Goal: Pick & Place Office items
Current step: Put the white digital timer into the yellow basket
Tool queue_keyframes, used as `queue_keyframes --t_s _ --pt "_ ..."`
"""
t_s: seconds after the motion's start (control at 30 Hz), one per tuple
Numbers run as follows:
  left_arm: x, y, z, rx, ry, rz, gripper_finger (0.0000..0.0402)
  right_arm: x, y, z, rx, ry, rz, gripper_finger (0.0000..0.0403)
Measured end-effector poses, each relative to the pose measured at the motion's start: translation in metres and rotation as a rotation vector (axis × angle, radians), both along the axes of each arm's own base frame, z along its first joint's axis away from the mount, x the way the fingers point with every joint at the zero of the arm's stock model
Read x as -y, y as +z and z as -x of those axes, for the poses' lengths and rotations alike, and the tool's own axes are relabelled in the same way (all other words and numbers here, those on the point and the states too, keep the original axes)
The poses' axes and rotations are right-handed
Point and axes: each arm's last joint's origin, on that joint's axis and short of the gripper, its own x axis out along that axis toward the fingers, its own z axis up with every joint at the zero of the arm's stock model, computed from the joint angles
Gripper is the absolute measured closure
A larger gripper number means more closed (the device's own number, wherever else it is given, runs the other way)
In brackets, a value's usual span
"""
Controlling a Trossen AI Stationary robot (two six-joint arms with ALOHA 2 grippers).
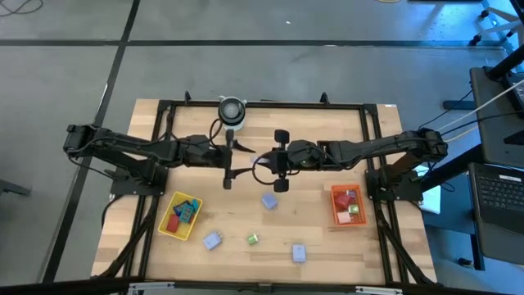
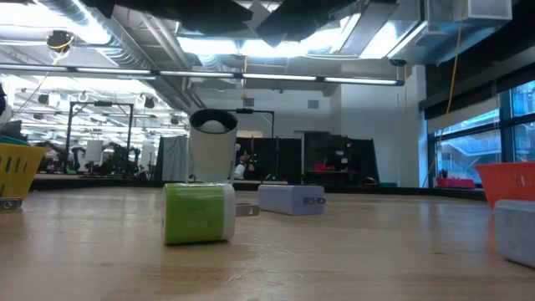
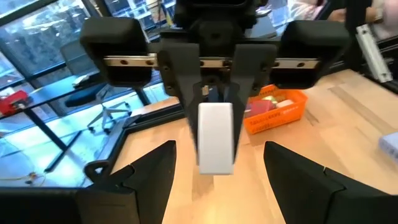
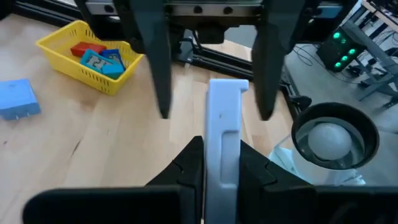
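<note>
- A pale wooden table [image 1: 246,184] in a dark frame stands on a grey floor; the level view across it shows a large, bright workshop behind.
- The two dark arms meet nose to nose over the middle of the table, which looks like a handover.
- The right gripper [image 4: 221,171] is clamped on a pale lavender block [image 4: 222,137], holding it edge-up so its free end sticks out toward the other arm.
- The left gripper [image 1: 228,168] faces it with fingers spread wide on either side of that block, not touching it, apparently ready to close on it.
- A yellow tray [image 1: 180,215] near the left arm holds red and blue items; an orange-red tray [image 1: 347,205] near the right arm holds a few more.
- Loose on the table lie three lavender-blue blocks and a green block [image 1: 253,238], nearer the front edge.
- A grey-white cylinder [image 1: 232,110] stands at the far edge, well clear of the exchange.
</note>
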Motion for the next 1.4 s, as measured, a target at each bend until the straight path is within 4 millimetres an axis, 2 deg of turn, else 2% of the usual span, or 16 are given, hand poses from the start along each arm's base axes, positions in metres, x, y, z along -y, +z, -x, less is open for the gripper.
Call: queue_keyframes --t_s 0.13,0.3,0.73,1.07,1.17,1.4 --pt "0.0000 0.0000 0.0000 0.002 0.003 0.018 0.0169 -0.0005 0.0007 -0.0005 0.008 0.018 -0.011 0.0350" --pt "0.0005 0.0000 0.0000 0.005 -0.001 0.060 0.0202 -0.0006 0.0010 -0.0006 0.012 0.020 -0.013 0.0350" --pt "0.0017 0.0000 -0.0001 0.012 -0.020 0.174 0.0338 -0.0020 0.0009 -0.0006 0.009 0.062 -0.037 0.0350" --pt "0.0025 0.0008 -0.0002 0.019 -0.046 0.206 0.0339 -0.0028 0.0012 -0.0004 0.011 0.078 -0.060 0.0345" --pt "0.0026 0.0018 -0.0004 0.030 -0.047 0.208 0.0339 -0.0029 0.0012 -0.0004 0.012 0.067 -0.091 0.0297" --pt "0.0027 0.0025 0.0000 0.033 -0.055 0.206 0.0339 -0.0022 -0.0009 0.0006 -0.002 0.017 -0.137 0.0118"
